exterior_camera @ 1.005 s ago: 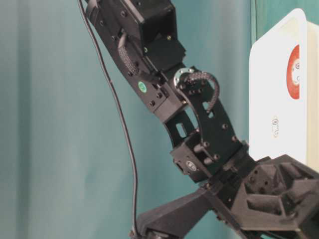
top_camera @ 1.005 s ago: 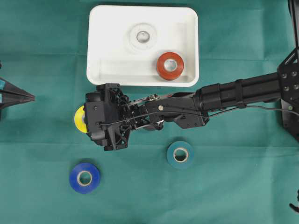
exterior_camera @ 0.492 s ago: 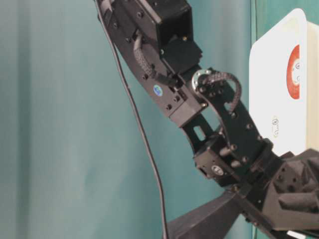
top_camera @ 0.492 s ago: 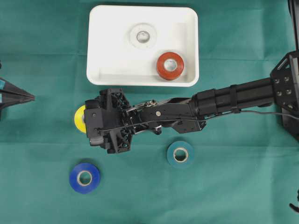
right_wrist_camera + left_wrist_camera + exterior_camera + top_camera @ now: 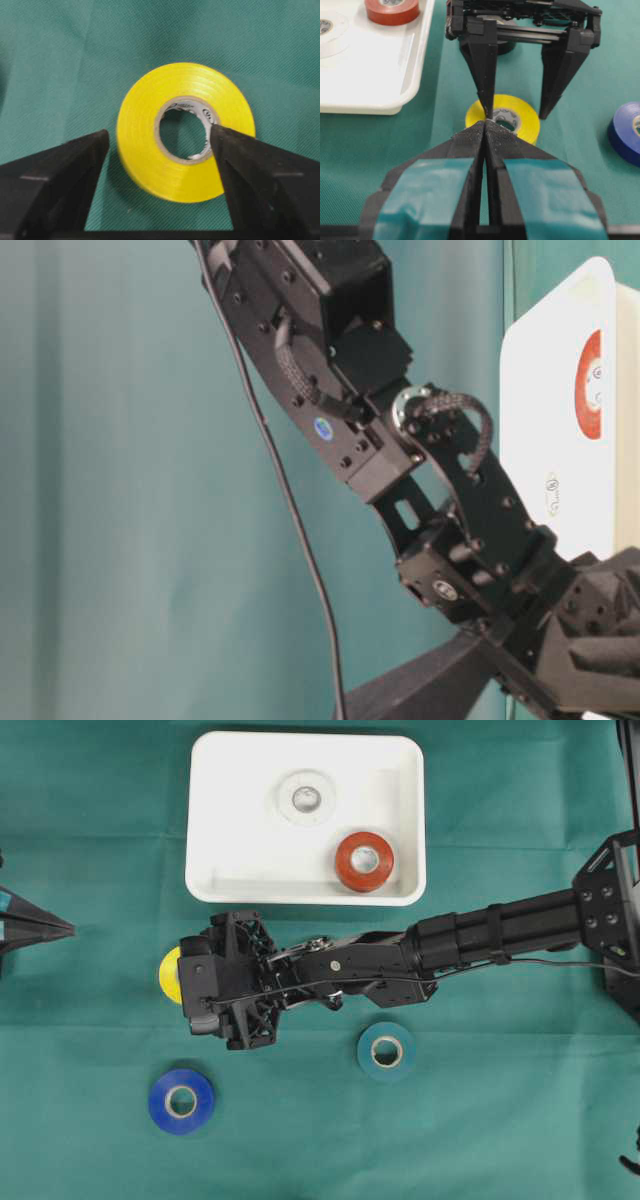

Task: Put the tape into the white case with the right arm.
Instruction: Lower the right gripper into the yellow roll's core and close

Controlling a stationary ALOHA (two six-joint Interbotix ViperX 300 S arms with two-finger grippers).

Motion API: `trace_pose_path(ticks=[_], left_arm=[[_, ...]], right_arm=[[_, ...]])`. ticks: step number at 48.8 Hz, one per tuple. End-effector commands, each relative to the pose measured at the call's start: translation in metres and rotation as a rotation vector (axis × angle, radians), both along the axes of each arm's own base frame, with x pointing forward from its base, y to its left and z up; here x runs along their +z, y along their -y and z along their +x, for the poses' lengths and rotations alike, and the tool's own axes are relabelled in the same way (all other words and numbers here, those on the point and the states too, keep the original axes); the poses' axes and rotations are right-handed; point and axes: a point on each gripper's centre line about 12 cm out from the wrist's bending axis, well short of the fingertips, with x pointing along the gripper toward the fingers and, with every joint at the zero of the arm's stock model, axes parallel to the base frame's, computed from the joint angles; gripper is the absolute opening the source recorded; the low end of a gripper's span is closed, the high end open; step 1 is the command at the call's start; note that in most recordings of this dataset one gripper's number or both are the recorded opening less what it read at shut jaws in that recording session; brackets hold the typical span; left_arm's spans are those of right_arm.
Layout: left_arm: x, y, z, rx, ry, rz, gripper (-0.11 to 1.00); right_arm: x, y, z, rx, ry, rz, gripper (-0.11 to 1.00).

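My right gripper [image 5: 160, 145] stands parted around the yellow tape [image 5: 185, 131] — one finger in its core, one outside — so I should pinch that wall squarely.

Six tape rolls [image 5: 181, 1101], one white case [image 5: 232, 860], two arms [image 5: 500, 925]

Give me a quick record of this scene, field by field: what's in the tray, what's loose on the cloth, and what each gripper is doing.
Tray contents: shallow white plastic case holds a red tape roll and a white tape roll
Loose on green cloth: yellow tape roll, blue tape roll, teal tape roll, black tape roll
Right gripper: open, one finger in the yellow roll's core, the other outside its rim, not yet clamped
Left gripper: shut, empty, pointing at the yellow roll
Task progress: four rolls outside the case
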Motion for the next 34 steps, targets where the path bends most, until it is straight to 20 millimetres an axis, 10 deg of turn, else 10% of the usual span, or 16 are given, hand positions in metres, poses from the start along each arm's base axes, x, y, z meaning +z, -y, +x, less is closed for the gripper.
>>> trace_pose_path(ticks=[1,8,34], left_arm=[[0.0047,-0.0002,0.0014,0.002,0.014,0.0,0.0],[0.0047,-0.0002,0.0014,0.002,0.014,0.0,0.0],[0.0047,-0.0002,0.0014,0.002,0.014,0.0,0.0]], right_arm=[[0.0157,-0.0033,0.006,0.005,0.041,0.006,0.36],[0.0122,-0.0034,0.0069,0.005,0.036,0.006,0.1],[0.0166,-0.0035,0.0099,0.003,0.046,0.007,0.03]])
